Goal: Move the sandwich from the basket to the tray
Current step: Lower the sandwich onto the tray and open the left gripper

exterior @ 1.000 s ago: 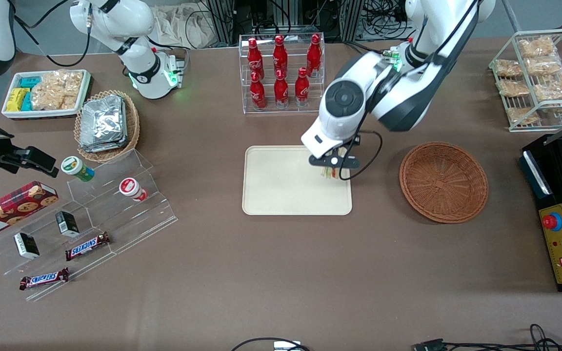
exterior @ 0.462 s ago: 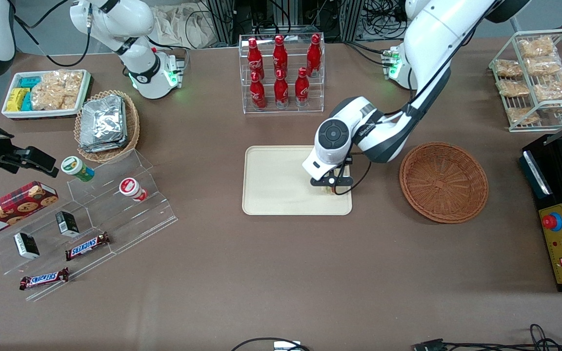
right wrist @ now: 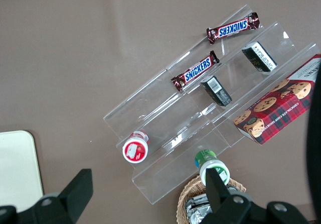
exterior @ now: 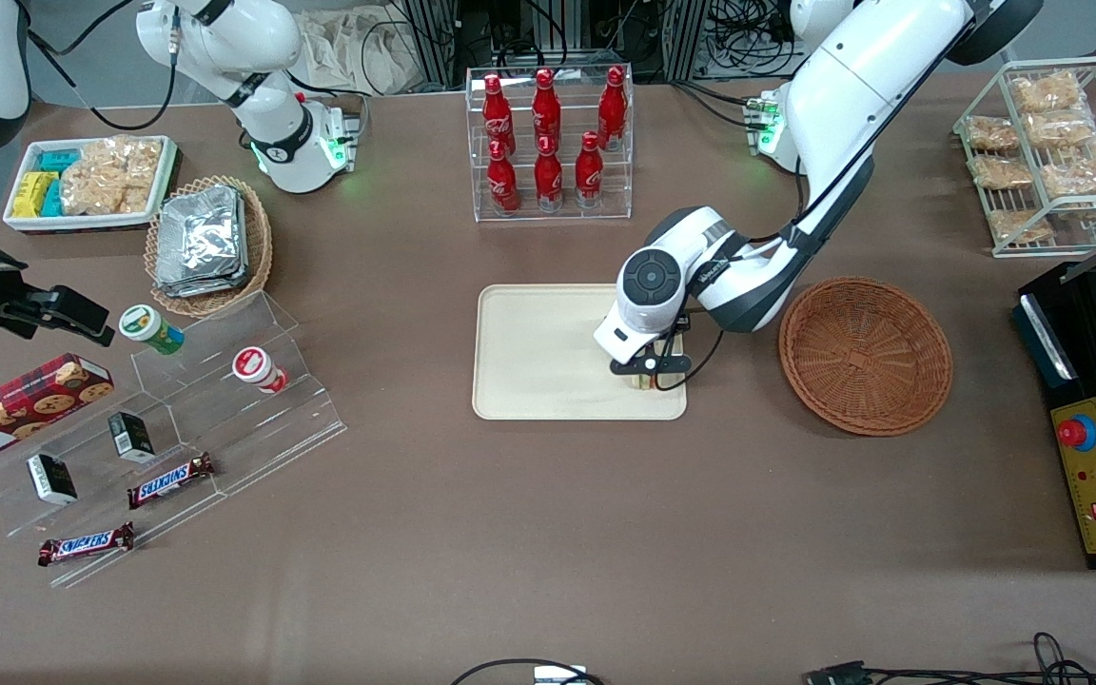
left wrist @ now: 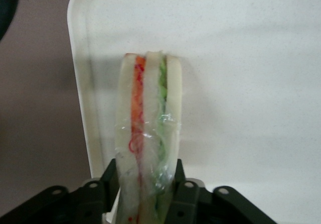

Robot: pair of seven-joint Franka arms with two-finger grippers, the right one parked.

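Gripper: your left arm's gripper [exterior: 647, 374] is low over the tray's corner nearest the basket; its black fingers [left wrist: 179, 186] are part open around the sandwich.
Sandwich: you have the clear-wrapped sandwich [left wrist: 146, 138] between the part-open fingers, its orange and green filling edge showing, just inside the tray's rim.
Tray: the cream tray [exterior: 538, 352] lies mid-table, in front of the rack of red bottles [exterior: 548, 133].
Basket: the reddish-brown wicker basket [exterior: 865, 354] sits beside the tray toward your working arm's end, holding nothing.
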